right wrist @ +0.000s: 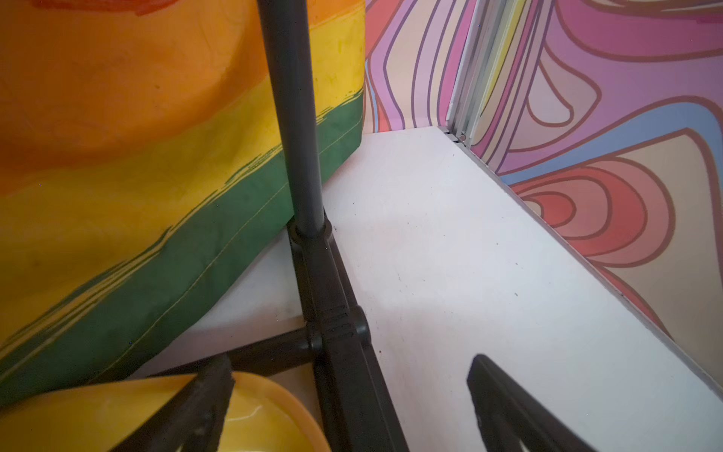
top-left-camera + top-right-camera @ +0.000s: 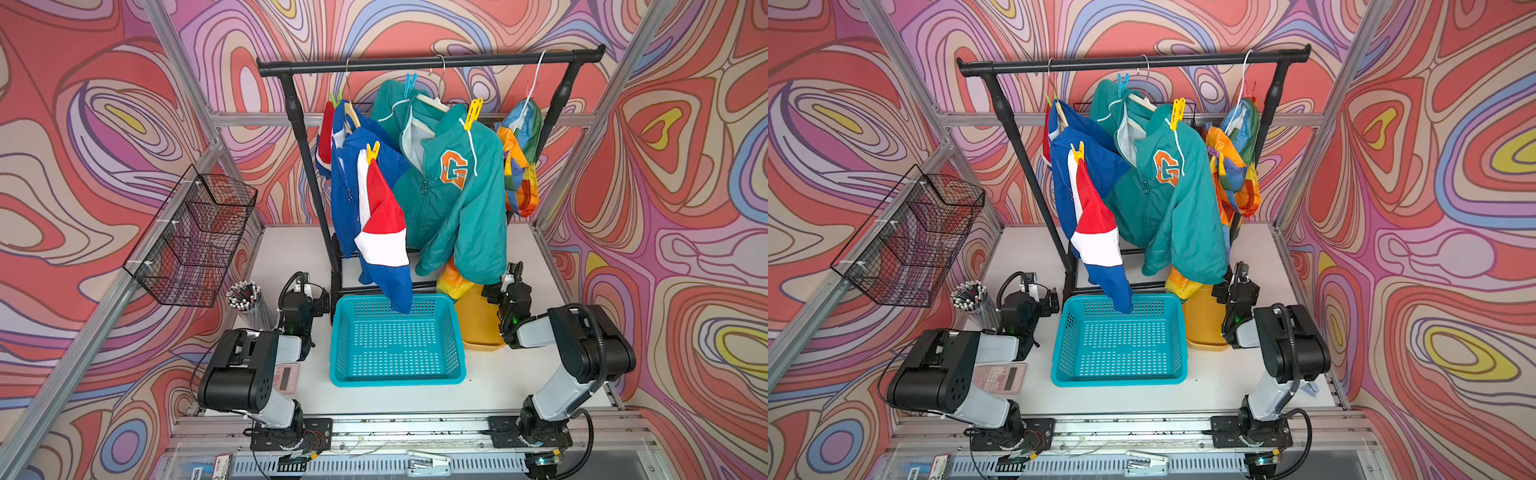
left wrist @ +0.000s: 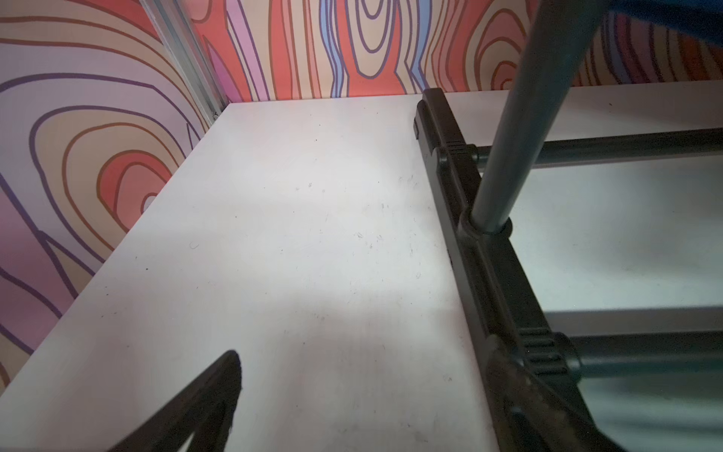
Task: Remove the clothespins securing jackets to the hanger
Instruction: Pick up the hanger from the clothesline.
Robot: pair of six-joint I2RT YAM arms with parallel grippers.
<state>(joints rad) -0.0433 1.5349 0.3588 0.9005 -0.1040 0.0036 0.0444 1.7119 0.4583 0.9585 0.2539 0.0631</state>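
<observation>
Clothespins (image 2: 372, 152) on jackets (image 2: 453, 195), pens (image 2: 243, 293) standing in cup (image 2: 258, 315)

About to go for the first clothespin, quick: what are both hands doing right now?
Left hand: open, holding nothing.
Right hand: open, holding nothing.

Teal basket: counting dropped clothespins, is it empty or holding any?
Empty: the teal basket shows only its bare slotted floor, nothing lying inside.
</observation>
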